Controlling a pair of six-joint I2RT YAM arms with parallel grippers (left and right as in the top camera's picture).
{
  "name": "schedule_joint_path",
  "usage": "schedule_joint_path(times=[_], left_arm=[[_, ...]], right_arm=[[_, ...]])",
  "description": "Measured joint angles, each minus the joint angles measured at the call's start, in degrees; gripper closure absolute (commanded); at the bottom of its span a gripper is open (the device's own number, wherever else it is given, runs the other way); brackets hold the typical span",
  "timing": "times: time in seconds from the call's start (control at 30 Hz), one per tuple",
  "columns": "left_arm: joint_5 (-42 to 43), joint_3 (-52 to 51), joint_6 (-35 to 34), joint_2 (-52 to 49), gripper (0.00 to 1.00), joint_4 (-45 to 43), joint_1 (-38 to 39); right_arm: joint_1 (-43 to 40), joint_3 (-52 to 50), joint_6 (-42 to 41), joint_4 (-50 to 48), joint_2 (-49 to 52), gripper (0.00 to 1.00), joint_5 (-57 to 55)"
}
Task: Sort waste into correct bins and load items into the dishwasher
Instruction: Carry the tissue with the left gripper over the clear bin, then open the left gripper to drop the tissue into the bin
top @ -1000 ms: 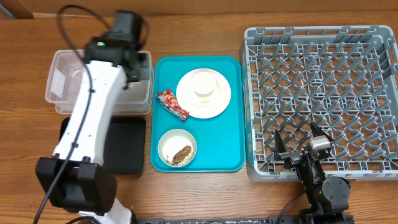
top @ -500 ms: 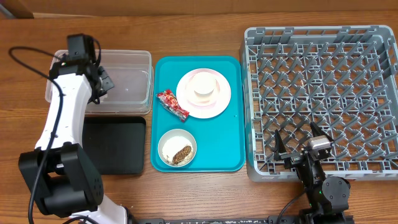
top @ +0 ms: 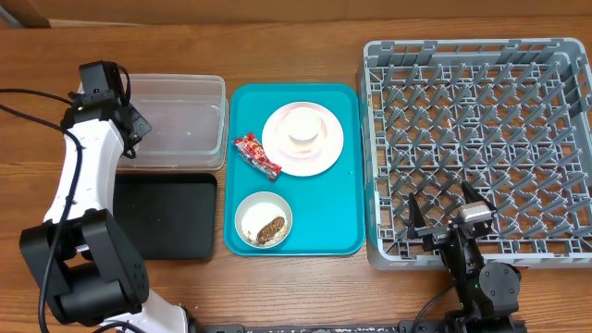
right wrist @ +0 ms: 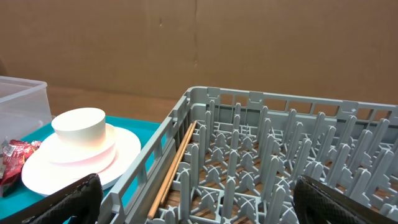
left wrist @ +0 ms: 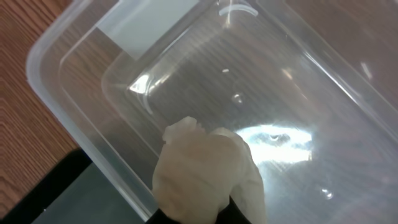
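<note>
Left gripper (top: 130, 121) nearly closed, pinching crumpled tissue (left wrist: 205, 171) over left end of clear tub (top: 185, 89), far left. Right gripper (top: 444, 211) wide, empty, above near edge of dish rack (top: 481, 111). Red snack wrapper (top: 256, 154), plate (top: 319, 153), bowl (top: 264, 220) on teal tray (top: 333, 203), centre.

A wooden table (top: 296, 46) with warm grain stands before a plain brown wall (right wrist: 186, 43).

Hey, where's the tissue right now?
In the left wrist view, the tissue is pinched in the left gripper, hanging over the clear tub at the table's left side, close to the tub edge that borders the black tray.
</note>
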State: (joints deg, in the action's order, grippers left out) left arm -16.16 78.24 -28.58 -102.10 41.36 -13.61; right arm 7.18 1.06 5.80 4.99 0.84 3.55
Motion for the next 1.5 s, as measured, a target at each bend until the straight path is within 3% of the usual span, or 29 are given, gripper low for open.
schedule_joint_path(times=[0.23, 0.9, 1.4, 1.5], left_arm=[[-2.2, 0.0, 0.0, 0.0, 0.96, -0.9, 0.0], [-2.8, 0.0, 0.5, -1.8, 0.96, -3.7, 0.0], [-2.8, -0.1, 0.7, -1.9, 0.91, -3.8, 0.0], [-2.8, -0.1, 0.7, -1.9, 0.85, -3.8, 0.0]], right_arm=[[0.0, 0.0, 0.0, 0.0, 0.0, 0.00, 0.0], [0.0, 0.0, 0.0, 0.0, 0.0, 0.00, 0.0], [0.0, 0.0, 0.0, 0.0, 0.0, 0.00, 0.0], [0.0, 0.0, 0.0, 0.0, 0.0, 0.00, 0.0]])
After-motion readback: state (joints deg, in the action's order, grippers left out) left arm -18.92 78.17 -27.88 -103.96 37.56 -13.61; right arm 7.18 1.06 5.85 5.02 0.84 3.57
